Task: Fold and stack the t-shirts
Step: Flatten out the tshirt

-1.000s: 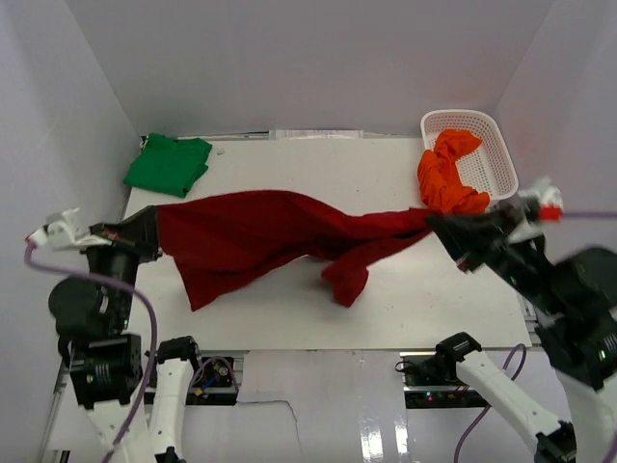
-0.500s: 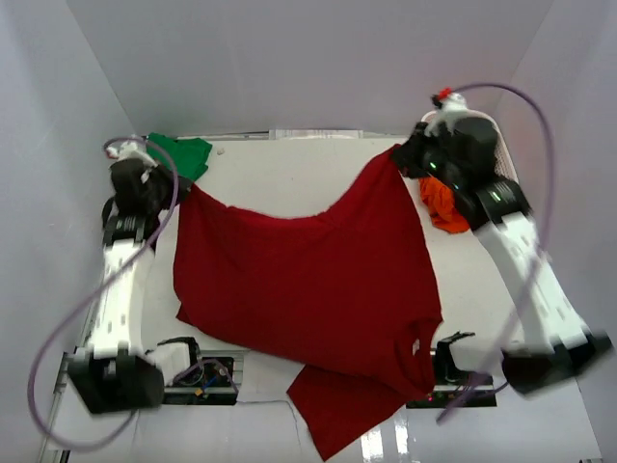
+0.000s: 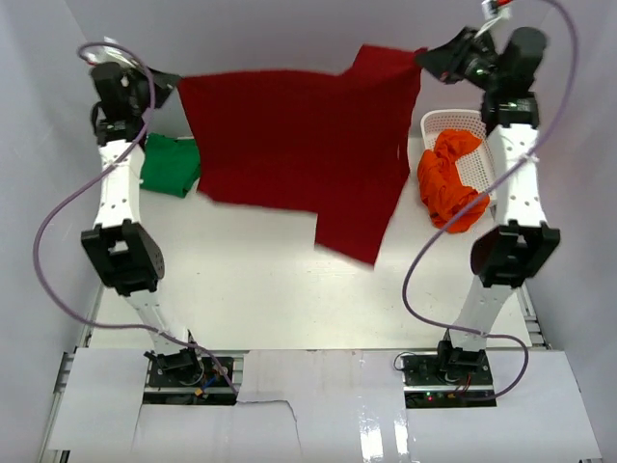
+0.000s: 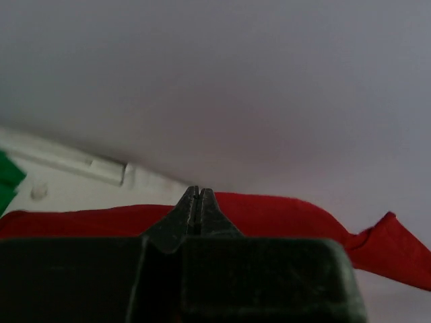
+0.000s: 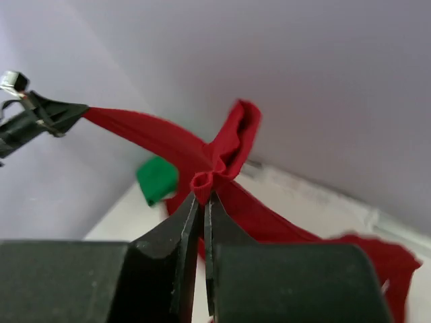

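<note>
The dark red t-shirt [image 3: 299,135] hangs spread in the air near the back wall, stretched between both raised arms. My left gripper [image 3: 174,85] is shut on its left top corner; in the left wrist view the closed tips [image 4: 199,193] sit against the red cloth [image 4: 283,214]. My right gripper [image 3: 422,58] is shut on the right top corner, with a bunched red fold [image 5: 217,171] pinched at its tips [image 5: 204,196]. The green t-shirt [image 3: 170,165] lies folded at the table's back left. The orange t-shirt [image 3: 449,183] lies crumpled, draped over the basket's edge.
A white lattice basket [image 3: 490,140] stands at the back right of the white table [image 3: 289,289]. White walls close in the back and both sides. The shirt's lower edge hangs above the table's far half.
Both arms have swung toward the back wall, carrying the dark red t-shirt over the table. It went from a stretched band to a spread hanging sheet.
</note>
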